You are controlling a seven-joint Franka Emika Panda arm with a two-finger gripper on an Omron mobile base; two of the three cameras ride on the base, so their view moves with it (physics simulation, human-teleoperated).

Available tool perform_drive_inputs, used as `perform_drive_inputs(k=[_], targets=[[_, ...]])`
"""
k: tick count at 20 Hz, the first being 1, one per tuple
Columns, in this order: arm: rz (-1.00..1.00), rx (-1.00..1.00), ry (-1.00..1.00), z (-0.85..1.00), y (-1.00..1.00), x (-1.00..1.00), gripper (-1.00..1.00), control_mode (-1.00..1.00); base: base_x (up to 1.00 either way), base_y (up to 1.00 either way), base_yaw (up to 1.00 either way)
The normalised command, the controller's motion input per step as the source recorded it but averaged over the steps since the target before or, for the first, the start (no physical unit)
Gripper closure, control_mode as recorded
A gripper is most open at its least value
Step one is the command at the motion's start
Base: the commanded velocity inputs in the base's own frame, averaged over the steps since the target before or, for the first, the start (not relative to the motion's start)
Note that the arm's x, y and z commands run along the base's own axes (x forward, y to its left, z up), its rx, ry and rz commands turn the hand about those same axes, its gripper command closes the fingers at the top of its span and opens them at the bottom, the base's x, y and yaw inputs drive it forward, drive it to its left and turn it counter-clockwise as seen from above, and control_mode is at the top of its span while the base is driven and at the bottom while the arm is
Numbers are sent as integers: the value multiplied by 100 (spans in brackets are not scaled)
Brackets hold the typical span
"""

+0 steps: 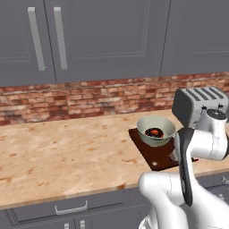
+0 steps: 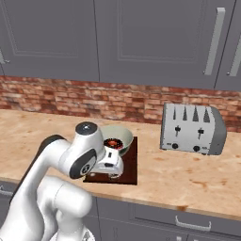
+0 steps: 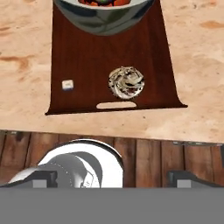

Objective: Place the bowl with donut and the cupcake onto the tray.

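The dark reddish-brown tray (image 3: 83,57) lies on the counter with its handle slot toward me. On its far end stands the pale bowl (image 3: 103,19) holding the chocolate-glazed donut (image 3: 104,2). The cupcake (image 3: 126,82), with a swirled brown-and-white top, sits on the tray near the handle slot. My gripper (image 3: 113,179) hangs open above the counter's front edge, short of the tray and touching nothing, with nothing between its fingers. From the base cameras the bowl (image 1: 155,129) (image 2: 118,135) with the donut (image 1: 154,133) (image 2: 112,142) rests on the tray (image 1: 150,154) (image 2: 132,164), with my arm partly in front.
A grey four-slot toaster (image 1: 199,105) (image 2: 192,128) stands on the counter to the right of the tray. A brick backsplash (image 1: 89,96) and grey wall cabinets close off the back. The counter's front edge (image 3: 109,127) runs just below the tray, with wooden floor beyond it.
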Motion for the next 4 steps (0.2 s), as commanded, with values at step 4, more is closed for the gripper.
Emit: perform_drive_inputs(k=[4], targets=[[-1, 0, -1, 0, 13, 0, -100, -100, 0, 0, 0]])
